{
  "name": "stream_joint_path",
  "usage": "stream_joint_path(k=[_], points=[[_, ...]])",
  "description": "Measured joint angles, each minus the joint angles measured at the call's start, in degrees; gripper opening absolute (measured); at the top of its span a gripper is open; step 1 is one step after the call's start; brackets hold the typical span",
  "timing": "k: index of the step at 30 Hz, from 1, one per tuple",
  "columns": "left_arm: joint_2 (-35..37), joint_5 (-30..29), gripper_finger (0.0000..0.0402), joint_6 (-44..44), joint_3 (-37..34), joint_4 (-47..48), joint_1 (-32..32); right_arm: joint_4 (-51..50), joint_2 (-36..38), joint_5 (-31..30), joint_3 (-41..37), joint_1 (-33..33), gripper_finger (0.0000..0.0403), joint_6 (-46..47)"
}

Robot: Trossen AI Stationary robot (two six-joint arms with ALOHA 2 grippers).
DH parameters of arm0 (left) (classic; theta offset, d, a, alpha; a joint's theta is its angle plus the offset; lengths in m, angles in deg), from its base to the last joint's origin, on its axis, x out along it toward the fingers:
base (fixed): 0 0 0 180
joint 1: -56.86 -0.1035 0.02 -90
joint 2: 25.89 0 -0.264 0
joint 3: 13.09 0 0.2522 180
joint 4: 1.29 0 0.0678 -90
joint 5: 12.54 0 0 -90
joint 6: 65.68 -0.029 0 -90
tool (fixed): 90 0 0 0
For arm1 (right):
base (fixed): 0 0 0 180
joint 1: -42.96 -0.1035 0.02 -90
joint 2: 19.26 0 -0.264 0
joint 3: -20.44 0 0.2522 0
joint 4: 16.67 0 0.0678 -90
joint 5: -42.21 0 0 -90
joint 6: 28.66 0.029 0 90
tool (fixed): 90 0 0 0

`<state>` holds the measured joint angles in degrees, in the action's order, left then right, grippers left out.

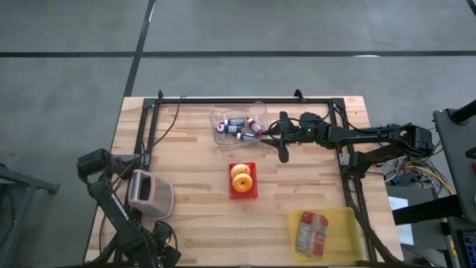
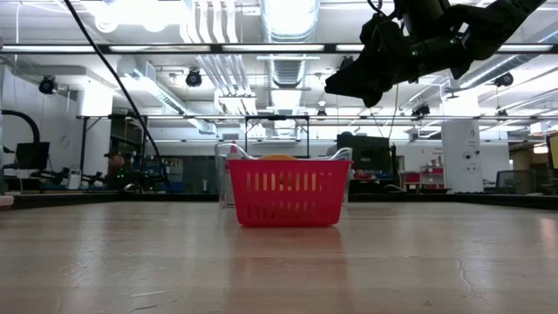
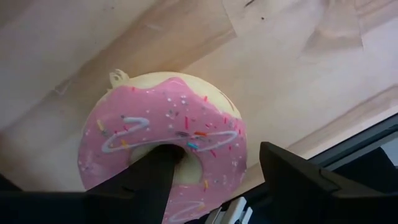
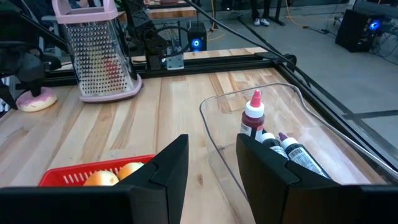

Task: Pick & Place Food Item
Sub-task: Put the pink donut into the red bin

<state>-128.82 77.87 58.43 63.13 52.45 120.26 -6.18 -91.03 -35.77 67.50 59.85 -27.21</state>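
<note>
At the table's near-left corner, your left gripper [image 3: 211, 180] sits low over the pink-frosted sprinkled doughnut [image 3: 163, 155] lying on the wood. Jaws are spread wide: one finger [image 3: 152, 180] pokes into the doughnut's hole, the other is outside its rim, so no closed grip. Your right gripper [image 1: 281, 138] hangs above the table beside the clear plastic tub of small bottles [image 1: 239, 126], jaws part open, holding nothing. Red plastic basket with orange pieces [image 1: 243, 181] sits mid-table.
</note>
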Motion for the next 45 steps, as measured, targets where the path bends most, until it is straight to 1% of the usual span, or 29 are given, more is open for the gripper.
stream_joint_path(k=[5,15,22,27,37,45], points=[[0.00,0.00,0.0233,0.00,0.00,-0.15,0.00,0.00,0.00,0.00,0.00,0.00,0.0130,0.00],[0.00,0.02,0.0156,0.00,-0.02,-0.13,0.00,-0.02,0.00,0.00,0.00,0.01,0.0130,0.00],[0.00,0.02,0.0122,-0.02,-0.02,-0.12,0.00,-0.02,0.00,0.00,0.00,0.00,0.0130,0.00],[0.00,0.02,0.0113,0.00,-0.02,-0.12,0.00,-0.01,0.00,0.00,0.00,0.01,0.0130,0.00],[0.00,-0.02,0.0112,0.02,-0.02,-0.12,0.00,-0.02,0.00,0.00,0.00,0.00,0.0130,0.00],[0.00,-3.63,0.0112,-2.79,1.14,-0.32,-0.34,0.00,0.00,0.00,0.00,0.00,0.0130,0.00]])
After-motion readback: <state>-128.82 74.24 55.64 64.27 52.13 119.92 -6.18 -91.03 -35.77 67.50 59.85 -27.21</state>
